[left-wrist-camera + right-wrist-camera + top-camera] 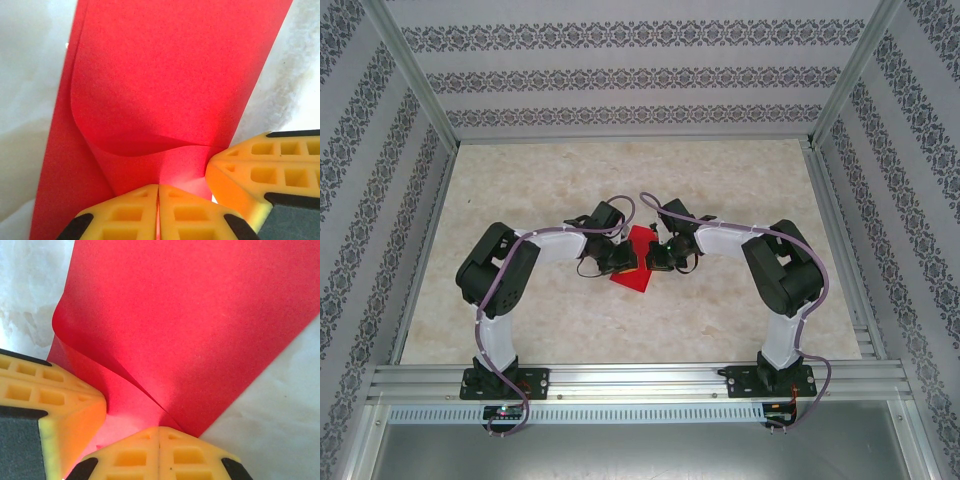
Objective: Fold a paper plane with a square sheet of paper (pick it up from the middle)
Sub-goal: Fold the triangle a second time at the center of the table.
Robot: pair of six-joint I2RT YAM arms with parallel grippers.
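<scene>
1. The sheet of paper (636, 262) is thin, matt, bright red stock with a fine grain. It lies near the middle of the counter (540, 190), a pale, marbled beige surface, well away from all four edges.
2. From above, the sheet reads as a narrow, doubled-over shape and not a flat square. Its long axis runs from the counter's far edge towards the near edge, and the near end is wider and leans slightly left.
3. In the wrist views one layer curls over another in a soft, rounded roll. It is not a sharp crease, and straight cut edges run along both sides.
4. The left hand (158, 192) has blunt yellow plastic fingers moulded with square pockets and backed in black. They are almost shut, with a sliver of red paper showing through the gap, and this hand is not pinching the sheet.
5. The right hand (159, 434) is built the same way. Its fingers meet tip to tip where the curled layer runs down into them, gripping the sheet.
6. The two hands face each other across the paper from left and right, with their fingertips just beside one another.
</scene>
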